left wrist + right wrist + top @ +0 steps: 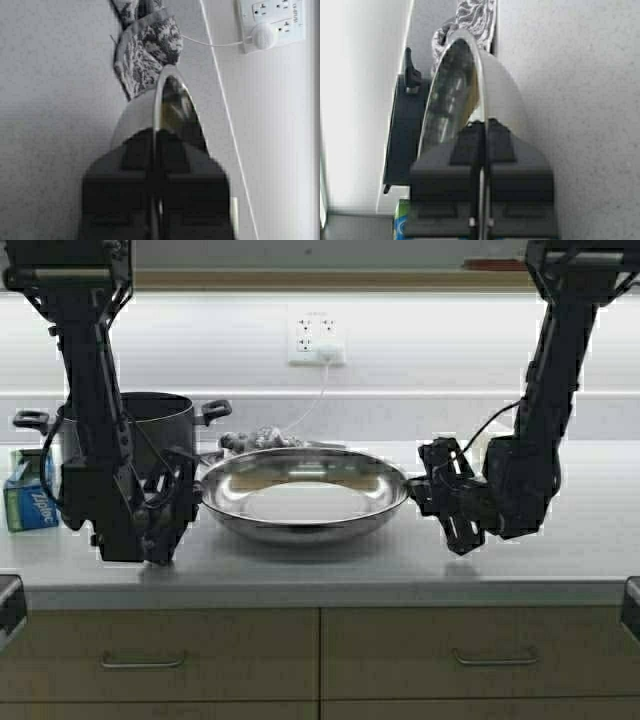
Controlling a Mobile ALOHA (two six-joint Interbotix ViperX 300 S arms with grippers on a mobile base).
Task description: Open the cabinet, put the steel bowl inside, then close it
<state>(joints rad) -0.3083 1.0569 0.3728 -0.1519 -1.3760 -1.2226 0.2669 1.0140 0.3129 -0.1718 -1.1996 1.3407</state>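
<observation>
The steel bowl sits on the bench, near the black pot; the left hand is still closing on the bowl's left rim, and the right hand is still closing on its right rim; neither grip is firm yet. The cabinet cannot be seen from here, so I cannot tell if it is open; I think lifting the bowl, putting it inside and closing the doors are still to do.

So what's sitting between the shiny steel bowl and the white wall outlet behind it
In the high view, a crumpled grey patterned cloth lies on the counter behind the wide, shiny steel bowl, and a thin white cable runs down from the white wall outlet toward it.
</observation>
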